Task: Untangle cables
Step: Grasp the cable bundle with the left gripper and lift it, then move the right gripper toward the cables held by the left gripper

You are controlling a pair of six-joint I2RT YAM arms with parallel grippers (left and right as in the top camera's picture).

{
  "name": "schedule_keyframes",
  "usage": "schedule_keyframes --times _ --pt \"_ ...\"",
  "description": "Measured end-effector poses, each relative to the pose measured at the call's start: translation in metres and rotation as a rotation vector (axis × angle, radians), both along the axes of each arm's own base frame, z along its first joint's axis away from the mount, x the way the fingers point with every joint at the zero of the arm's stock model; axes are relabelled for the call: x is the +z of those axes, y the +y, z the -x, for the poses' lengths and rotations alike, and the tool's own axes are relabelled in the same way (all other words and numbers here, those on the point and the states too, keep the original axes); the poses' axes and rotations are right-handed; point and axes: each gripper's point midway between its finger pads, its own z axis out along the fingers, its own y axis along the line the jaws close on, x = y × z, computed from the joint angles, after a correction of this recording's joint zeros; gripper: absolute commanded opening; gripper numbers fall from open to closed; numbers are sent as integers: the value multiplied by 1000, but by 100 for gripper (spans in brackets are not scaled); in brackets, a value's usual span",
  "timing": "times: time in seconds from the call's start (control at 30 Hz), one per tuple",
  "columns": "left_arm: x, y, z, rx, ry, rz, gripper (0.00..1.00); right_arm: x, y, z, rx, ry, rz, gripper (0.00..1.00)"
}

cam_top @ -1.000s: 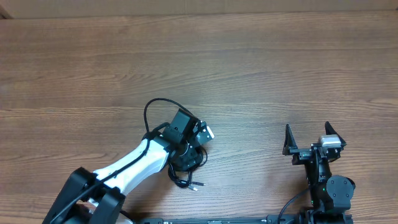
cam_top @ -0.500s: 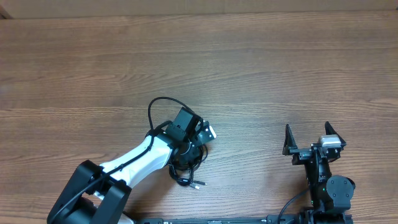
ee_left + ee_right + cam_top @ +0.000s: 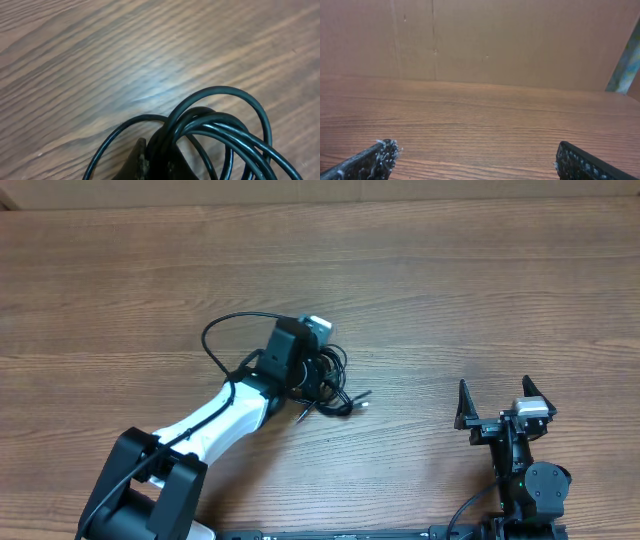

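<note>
The cables [image 3: 332, 387] are thin black cords looped into a small bundle left of the table's middle, with two plug ends [image 3: 362, 397] sticking out to the right. My left gripper [image 3: 315, 368] is shut on the bundle. In the left wrist view its dark fingertips [image 3: 141, 159] pinch several glossy cable loops [image 3: 222, 125] just above the wood. My right gripper [image 3: 494, 388] stands open near the front right edge, well away from the cables. Its fingers [image 3: 376, 157] are spread wide with only bare table between them.
A thicker black wire [image 3: 214, 335] belonging to the left arm arcs out to the left of the wrist. The wooden table [image 3: 470, 290] stretches back to a brown cardboard wall [image 3: 485, 40] at the far side.
The left gripper has shut on the cable bundle and carried it away from the front edge toward the table's middle. The plug ends now trail to the right. The right arm has not moved.
</note>
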Motion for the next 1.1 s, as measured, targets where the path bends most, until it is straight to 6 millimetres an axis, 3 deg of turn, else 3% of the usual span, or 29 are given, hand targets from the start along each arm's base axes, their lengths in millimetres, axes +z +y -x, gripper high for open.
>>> schedule_keyframes --times 0.27,0.47,0.67,0.83,0.9,1.0,1.1 --pt "1 21 -12 182 59 100 4 0 0 0 0 0 0 100" --pt "2 14 0 167 128 160 4 0 0 0 0 0 0 100" --pt "21 15 4 167 108 180 4 0 1 0 5 0 -8 100" --pt "21 23 2 211 131 209 4 2 10 1 49 14 -330 100" --pt "20 31 -1 238 151 234 4 5 22 2 118 28 -445 100" --pt "21 46 -5 276 188 291 4 1 40 6 219 79 -534 100" --pt "21 51 -5 286 215 325 4 -12 46 10 230 176 -588 100"
